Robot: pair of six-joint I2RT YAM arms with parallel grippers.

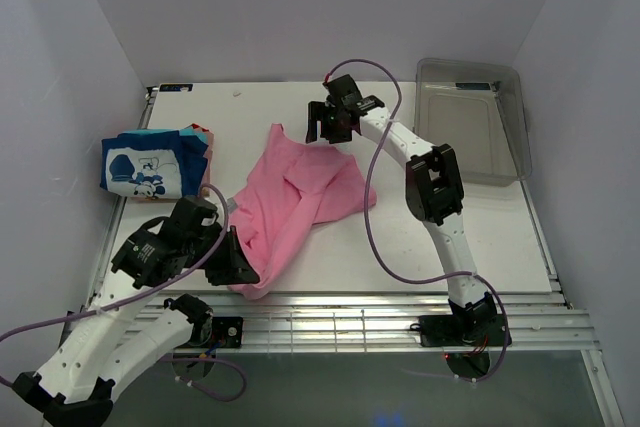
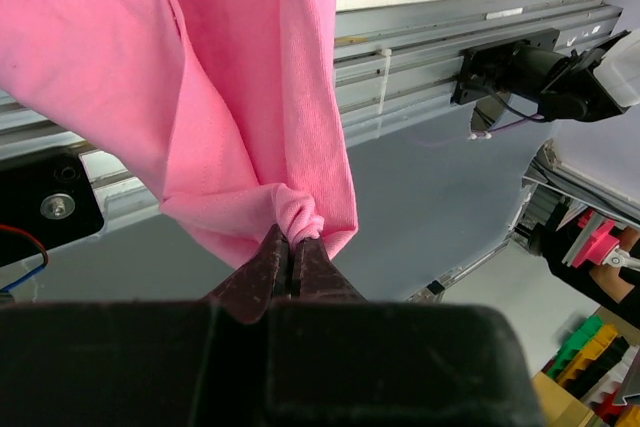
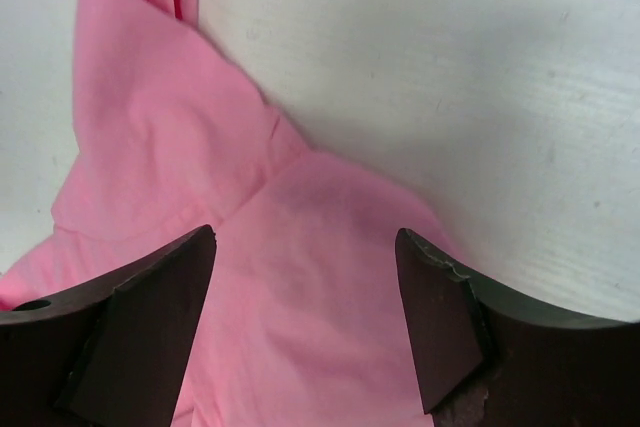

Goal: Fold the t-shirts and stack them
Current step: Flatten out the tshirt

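Left jaws clamped shut on a bunched fold of the pink t-shirt (image 1: 300, 197), right at the near-left edge of the tabletop (image 1: 430, 237). In my left wrist view the cloth (image 2: 240, 87) was knotted up tight at my tips, with the metal rails of the table front behind it. The rest of that shirt lay rumpled across the middle of the tabletop, running away toward the far side. Over there my right jaws stood wide apart above its far end, pink cloth (image 3: 300, 327) showing between the two tips. Whether they touched it, I could not tell. The folded t-shirts (image 1: 155, 162) sat at the left, blue cartoon print on top, just beside the pink one. The clear plastic bin (image 1: 475, 127) stood far right, well apart.
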